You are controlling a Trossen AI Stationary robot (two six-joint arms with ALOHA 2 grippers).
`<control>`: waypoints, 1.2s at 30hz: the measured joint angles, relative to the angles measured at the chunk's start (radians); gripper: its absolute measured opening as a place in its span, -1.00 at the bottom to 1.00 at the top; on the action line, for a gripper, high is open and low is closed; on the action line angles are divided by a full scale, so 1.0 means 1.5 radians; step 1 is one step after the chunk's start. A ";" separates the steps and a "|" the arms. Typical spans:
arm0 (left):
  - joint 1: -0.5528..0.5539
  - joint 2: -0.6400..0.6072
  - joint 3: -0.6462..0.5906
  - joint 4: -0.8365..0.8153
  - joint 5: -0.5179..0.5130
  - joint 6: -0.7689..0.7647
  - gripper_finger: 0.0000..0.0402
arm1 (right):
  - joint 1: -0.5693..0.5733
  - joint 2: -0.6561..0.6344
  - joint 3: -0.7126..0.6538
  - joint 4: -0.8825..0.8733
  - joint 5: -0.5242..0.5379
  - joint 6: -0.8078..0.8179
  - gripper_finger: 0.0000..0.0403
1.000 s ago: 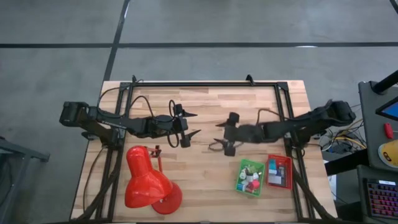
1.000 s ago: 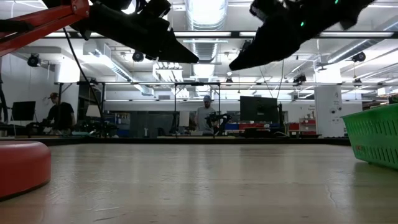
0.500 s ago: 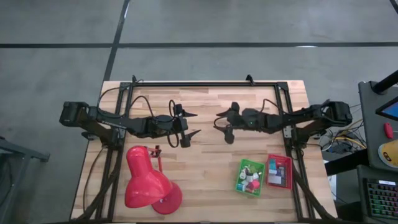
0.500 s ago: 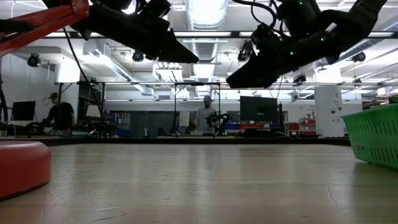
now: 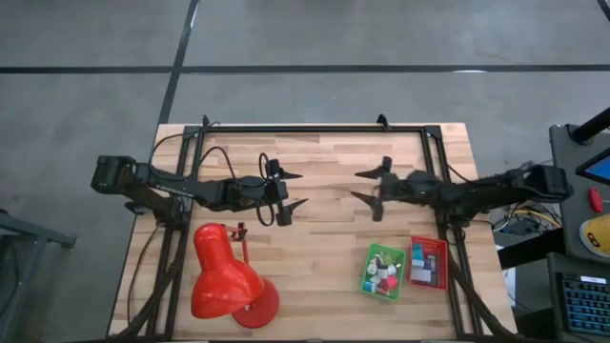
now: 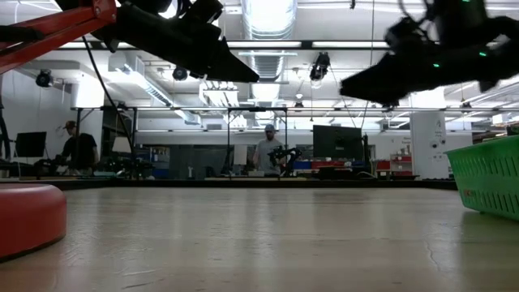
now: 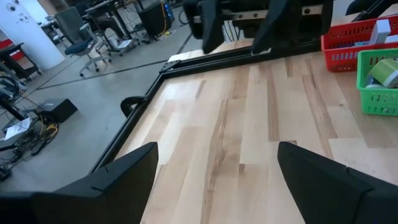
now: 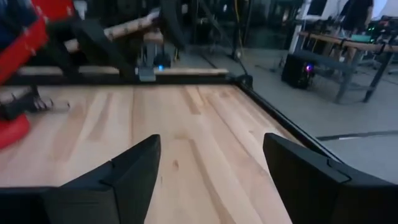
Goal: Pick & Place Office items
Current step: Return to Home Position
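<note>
The office items [image 5: 385, 272] are small pink, green, white and dark pieces lying in a green tray [image 5: 369, 283] and a red tray [image 5: 429, 263] at the table's near right. More of them [image 7: 382, 71] show in the left wrist view. My left gripper [image 5: 294, 190] hovers open over the table's middle, left of centre. My right gripper [image 5: 364, 185] hovers open right of centre, far side of the trays, fingers pointing toward the left gripper. Both are empty and held above the wood.
A big red desk lamp [image 5: 226, 278] stands at the table's near left; its base [image 6: 28, 215] shows in the low view. A black frame rail [image 5: 315, 128] runs along the far edge. Bare wood [image 5: 324, 257] lies between lamp and trays. People stand in the room behind.
My right gripper has drawn back toward the table's right edge and a little toward the far edge, away from the left gripper, turning about its wrist as it went. It has stayed open and empty.
</note>
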 joint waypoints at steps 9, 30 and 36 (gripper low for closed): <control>0.000 0.000 0.000 0.000 0.000 0.000 0.67 | 0.000 -0.219 -0.146 0.053 0.000 0.066 0.37; 0.004 -0.109 -0.023 -0.052 -0.147 -0.011 0.68 | 0.000 -0.435 -0.147 -0.080 0.001 0.045 0.38; 0.003 -0.315 -0.163 0.028 -0.005 -0.007 0.67 | 0.000 -0.548 -0.147 -0.174 0.015 0.034 0.38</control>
